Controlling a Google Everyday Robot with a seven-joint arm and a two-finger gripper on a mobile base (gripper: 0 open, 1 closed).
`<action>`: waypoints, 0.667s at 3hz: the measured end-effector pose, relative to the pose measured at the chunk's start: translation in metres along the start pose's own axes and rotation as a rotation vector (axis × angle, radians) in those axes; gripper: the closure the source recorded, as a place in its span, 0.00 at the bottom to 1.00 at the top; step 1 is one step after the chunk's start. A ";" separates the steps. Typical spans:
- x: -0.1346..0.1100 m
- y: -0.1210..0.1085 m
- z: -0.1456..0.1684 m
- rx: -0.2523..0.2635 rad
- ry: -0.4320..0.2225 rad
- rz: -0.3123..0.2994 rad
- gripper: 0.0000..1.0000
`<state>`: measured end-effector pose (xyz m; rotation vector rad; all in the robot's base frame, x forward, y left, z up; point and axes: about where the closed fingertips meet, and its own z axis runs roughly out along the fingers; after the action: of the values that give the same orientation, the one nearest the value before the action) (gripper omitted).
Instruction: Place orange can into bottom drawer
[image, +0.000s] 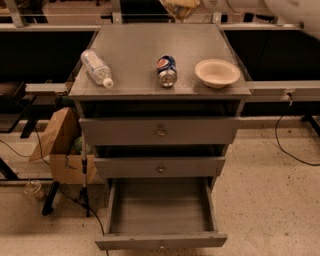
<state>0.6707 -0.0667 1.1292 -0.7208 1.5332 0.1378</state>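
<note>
"Listing from my console. Item one: orange can (178, 7), up at the frame's top edge, above the rear of the cabinet top (145, 42), touching nothing on it."

"Held by what?"

"Item two: gripper (198, 5), at the end of the white arm (280, 7) that comes in from the upper right. It is clamped on the can, though the frame cuts most of it off."

"And the drawers?"

"Item three: bottom drawer (160, 212), pulled out towards me, a grey tray with a plain front. The can is well apart from it, with the whole cabinet between them. Item four: middle drawer (160, 167), pushed in, one knob. Item five: top drawer (160, 131), likewise, one knob."

"What is on top?"

"Three pieces in a row near the front edge. Left, a clear plastic water bottle (96, 67) lying on its side, white cap towards me. Centre, a blue Pepsi can (166, 70). Right, a pale bowl (217, 72), upright, near the can but apart from it."

"Around the cabinet?"

"A brown cardboard box (60, 145) on the floor to the left, and a black cable (295, 147) trailing on the right."
</note>
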 end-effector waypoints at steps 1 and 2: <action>0.032 -0.002 -0.004 0.005 0.054 -0.003 1.00; 0.027 0.001 -0.001 -0.003 0.047 -0.005 1.00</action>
<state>0.6713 -0.0755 1.1037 -0.7348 1.5765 0.1203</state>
